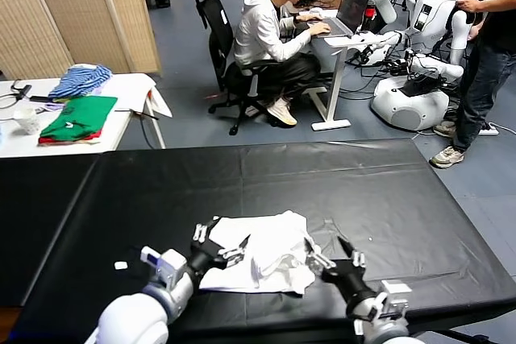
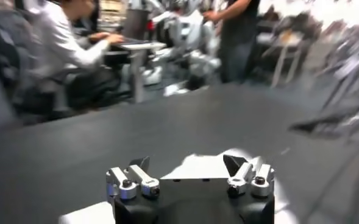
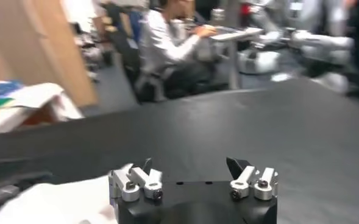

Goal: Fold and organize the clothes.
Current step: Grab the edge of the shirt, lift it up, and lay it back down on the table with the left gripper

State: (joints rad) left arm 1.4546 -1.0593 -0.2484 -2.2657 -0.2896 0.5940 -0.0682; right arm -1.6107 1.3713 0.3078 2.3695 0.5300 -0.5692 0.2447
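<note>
The clothes, a white T-shirt (image 1: 262,254), lie crumpled near the front edge of the black table (image 1: 379,191). My left gripper (image 1: 221,241) is open over the shirt's left part, with nothing between its fingers. In the left wrist view the left gripper (image 2: 187,164) has its jaws wide apart and the white shirt (image 2: 199,169) shows just beyond them. My right gripper (image 1: 330,252) is open at the shirt's right edge. In the right wrist view the right gripper (image 3: 191,165) faces bare black table, with the shirt (image 3: 45,204) off to one side.
A white side table (image 1: 129,90) at the back left holds folded green and red garments (image 1: 81,117) and a blue striped cloth (image 1: 81,78). A small white scrap (image 1: 121,265) lies on the black table. A seated person (image 1: 270,38), a standing person (image 1: 488,62) and other robots (image 1: 419,78) are behind.
</note>
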